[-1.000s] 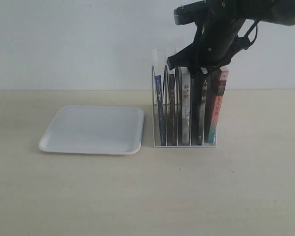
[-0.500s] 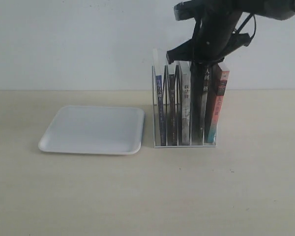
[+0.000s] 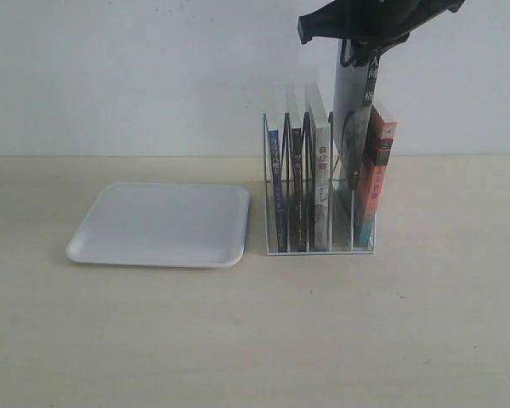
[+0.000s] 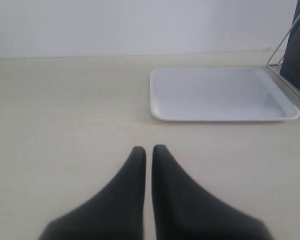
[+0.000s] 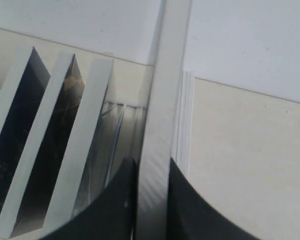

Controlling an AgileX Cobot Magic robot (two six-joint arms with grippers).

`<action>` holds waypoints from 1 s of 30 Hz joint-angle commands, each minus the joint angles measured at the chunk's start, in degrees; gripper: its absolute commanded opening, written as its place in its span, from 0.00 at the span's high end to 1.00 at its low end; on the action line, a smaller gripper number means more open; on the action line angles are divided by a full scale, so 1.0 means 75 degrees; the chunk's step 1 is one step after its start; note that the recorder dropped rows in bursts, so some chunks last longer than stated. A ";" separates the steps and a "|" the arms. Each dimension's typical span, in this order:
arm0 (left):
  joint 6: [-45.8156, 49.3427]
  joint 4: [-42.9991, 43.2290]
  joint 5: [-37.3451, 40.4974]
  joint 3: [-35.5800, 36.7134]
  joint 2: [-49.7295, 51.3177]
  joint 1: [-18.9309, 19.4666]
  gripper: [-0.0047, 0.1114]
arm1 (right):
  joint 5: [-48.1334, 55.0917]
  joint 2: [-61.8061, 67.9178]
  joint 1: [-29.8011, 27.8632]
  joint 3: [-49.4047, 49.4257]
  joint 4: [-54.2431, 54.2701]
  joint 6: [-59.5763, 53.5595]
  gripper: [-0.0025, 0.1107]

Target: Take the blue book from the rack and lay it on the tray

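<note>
The blue book [image 3: 277, 185] stands in the leftmost slot of the white wire rack [image 3: 319, 251], untouched; its dark cover [image 4: 297, 52] shows at the edge of the left wrist view. My right gripper [image 3: 358, 53] is shut on the top edge of a black-spined book [image 3: 352, 119], which hangs upright, lifted roughly halfway out of its slot. In the right wrist view the fingers [image 5: 152, 167] pinch that book's page edge [image 5: 162, 100]. The white tray [image 3: 157, 225] lies flat left of the rack. My left gripper [image 4: 148, 150] is shut and empty, low over the table before the tray [image 4: 222, 95].
A dark-spined book and a light grey-spined book stand between the blue book and the lifted one. A red-and-teal-spined book [image 3: 374, 183] leans at the rack's right end, right beside the lifted book. A white wall stands close behind the rack.
The right gripper has risen with the black-spined book, drawing it upward out of its slot. The blue book, tray and left gripper have not moved.
</note>
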 commanded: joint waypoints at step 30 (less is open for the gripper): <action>0.0025 0.0006 -0.0108 0.0024 -0.0036 0.0025 0.92 | -0.0150 0.0125 -0.0014 -0.0078 0.0018 -0.0131 0.98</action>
